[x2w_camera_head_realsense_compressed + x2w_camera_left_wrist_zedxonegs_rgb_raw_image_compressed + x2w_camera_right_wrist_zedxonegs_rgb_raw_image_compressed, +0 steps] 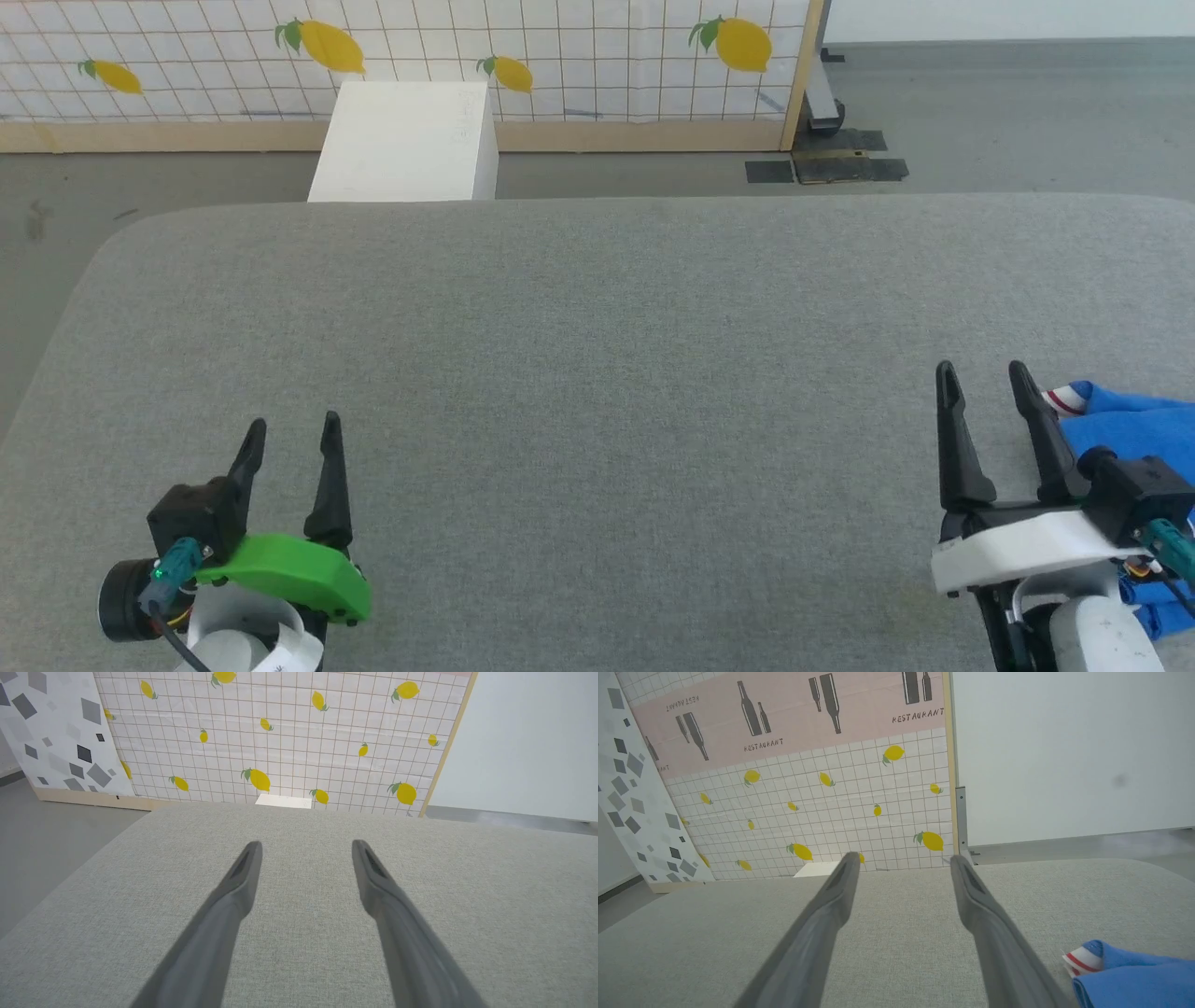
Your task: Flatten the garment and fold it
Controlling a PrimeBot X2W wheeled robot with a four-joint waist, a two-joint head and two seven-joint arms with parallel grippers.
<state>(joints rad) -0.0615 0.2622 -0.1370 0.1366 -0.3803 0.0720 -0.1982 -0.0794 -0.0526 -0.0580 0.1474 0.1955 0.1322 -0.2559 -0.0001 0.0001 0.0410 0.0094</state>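
At lower left of the head view, the left gripper [293, 422] hangs over the grey padded table [597, 317]. Its two dark fingers [330, 476] point away from the robot and stand wide apart, with nothing between them. The left wrist view confirms bare cloth in the gap. One green cover sits on this wrist.

Beyond the table's far edge, left of centre, stands one white box [406, 140] on the grey floor [980, 112]. Behind it runs one gridded panel [597, 89] with a wooden frame, on which four lemons [327, 45] can be counted in the head view. Right of the panel's end post, dark tape patches [826, 168] lie on the floor; there look to be three, though they overlap and the count is uncertain.

At lower right, the right gripper [982, 367] likewise has its two fingers spread and is holding nothing.

Just right of that gripper's outer finger lies the one garment [1134, 425], a bunched royal-blue heap at the table's right side that runs off the frame edge. One fold of white-and-red striped trim [1064, 401] shows at its far-left corner. Whether the cloth touches the finger cannot be told, since the wrist hides part of the heap.
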